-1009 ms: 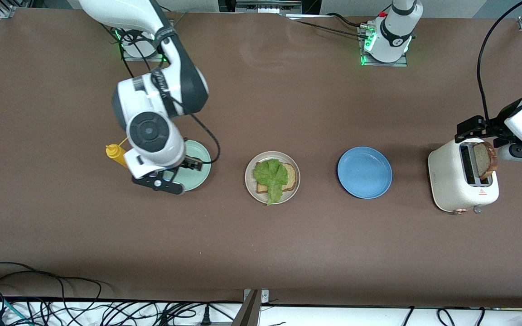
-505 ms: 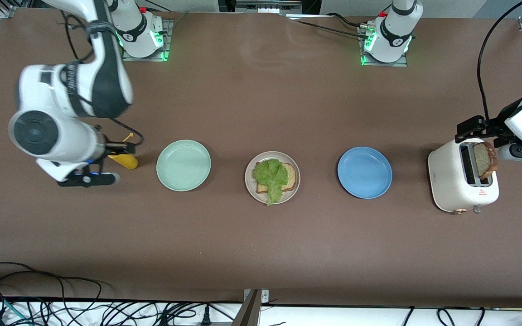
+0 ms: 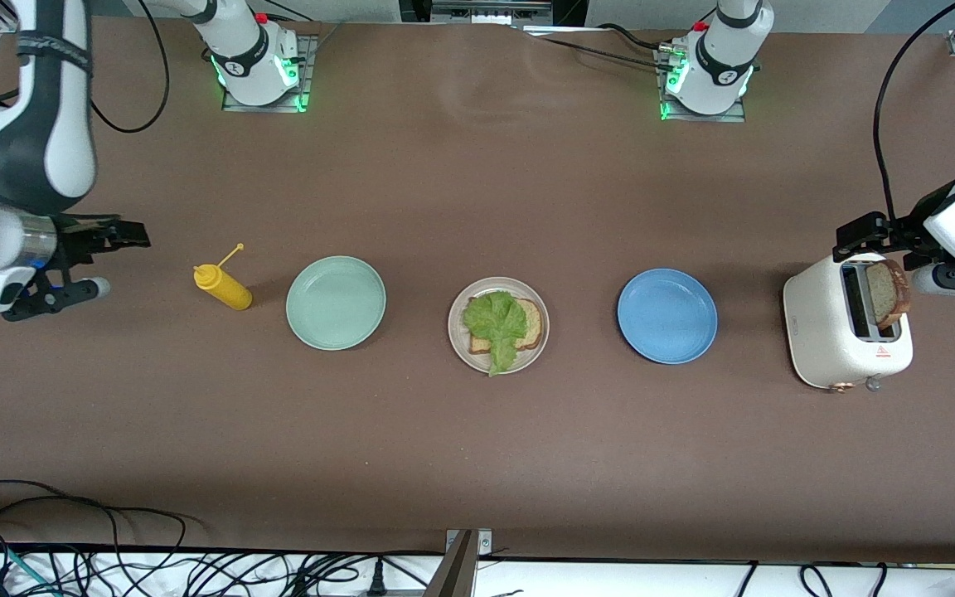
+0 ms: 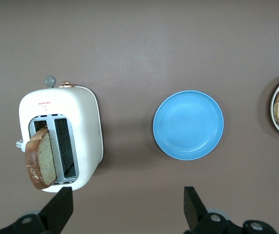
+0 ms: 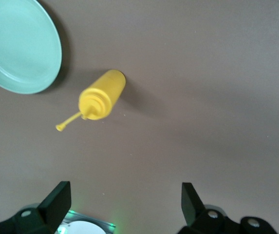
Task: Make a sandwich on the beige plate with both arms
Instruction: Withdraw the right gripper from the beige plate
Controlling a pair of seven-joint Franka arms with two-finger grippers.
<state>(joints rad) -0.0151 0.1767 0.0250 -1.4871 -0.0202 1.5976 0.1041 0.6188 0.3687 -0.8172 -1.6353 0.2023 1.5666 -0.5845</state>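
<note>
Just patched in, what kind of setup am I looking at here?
Likely a robotics lab bench staged as a kitchen: brown table, arm bases bolted on it, loose cables along its edge, plus a toaster and beige plate.

Toaster: small red warning triangle and red print, too small to read.

A white toaster stands on the brown table with a bread slice sticking up from one slot. Beside it lies a blue plate. The beige plate shows at the edge. The left gripper hangs with fingers spread.
</note>
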